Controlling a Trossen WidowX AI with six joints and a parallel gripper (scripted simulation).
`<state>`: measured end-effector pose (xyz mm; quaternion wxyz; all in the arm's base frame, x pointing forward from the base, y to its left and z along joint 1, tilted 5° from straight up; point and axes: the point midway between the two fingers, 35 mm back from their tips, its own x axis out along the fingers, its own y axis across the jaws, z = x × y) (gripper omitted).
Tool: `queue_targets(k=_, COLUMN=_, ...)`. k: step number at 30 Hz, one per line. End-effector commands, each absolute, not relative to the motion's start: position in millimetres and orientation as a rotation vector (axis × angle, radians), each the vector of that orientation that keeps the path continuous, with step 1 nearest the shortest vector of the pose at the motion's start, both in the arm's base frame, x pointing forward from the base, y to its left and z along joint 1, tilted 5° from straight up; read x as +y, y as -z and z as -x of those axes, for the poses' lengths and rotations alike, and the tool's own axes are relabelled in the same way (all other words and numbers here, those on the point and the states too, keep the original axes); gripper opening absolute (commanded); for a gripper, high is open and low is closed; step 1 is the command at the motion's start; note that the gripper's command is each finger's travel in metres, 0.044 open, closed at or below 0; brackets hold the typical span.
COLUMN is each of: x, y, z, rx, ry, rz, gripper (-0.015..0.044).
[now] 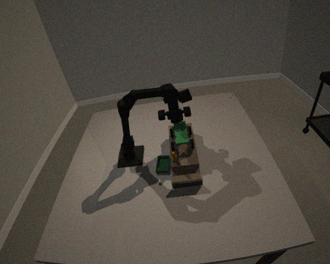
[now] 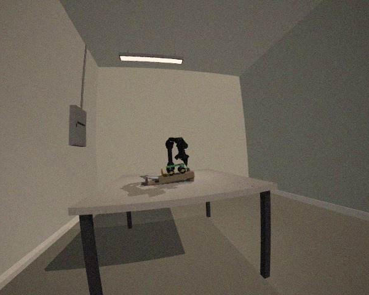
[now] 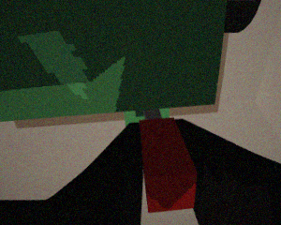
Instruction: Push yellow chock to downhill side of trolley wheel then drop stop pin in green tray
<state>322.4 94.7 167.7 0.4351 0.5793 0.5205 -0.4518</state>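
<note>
The green-topped trolley (image 1: 181, 137) (image 2: 175, 166) (image 3: 169, 56) stands on the brown ramp (image 1: 187, 161) (image 2: 176, 178). The chock (image 1: 174, 155) (image 2: 162, 172), with its orange handle up, sits on the ramp close by the downhill side of a lower wheel; contact is too small to tell. My gripper (image 2: 187, 164) (image 3: 155, 130) is at the trolley's uphill end, shut on the red head of the stop pin (image 3: 166, 150). A short grey piece shows between the head and the trolley's edge; how deep the pin sits is hidden. The green tray (image 1: 163, 172) stands beside the ramp.
The arm's base plate (image 1: 138, 159) stands on the table (image 1: 116, 232) (image 2: 222, 190), on the tray's side of the ramp. The arm arches over to the ramp's high end. A dark wheeled cart (image 1: 321, 120) stands on the floor at the right.
</note>
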Motion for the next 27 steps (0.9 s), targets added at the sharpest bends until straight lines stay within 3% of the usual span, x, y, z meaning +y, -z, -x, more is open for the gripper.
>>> queue_targets(k=1, x=94.8, y=-173.1, z=-322.5, rx=1.297, ry=1.118, rz=-1.446, gripper=0.0000)
queue_targets(k=27, x=92.7, y=-188.0, z=-321.6, rx=1.297, ry=1.119, rz=-1.446, gripper=0.0000)
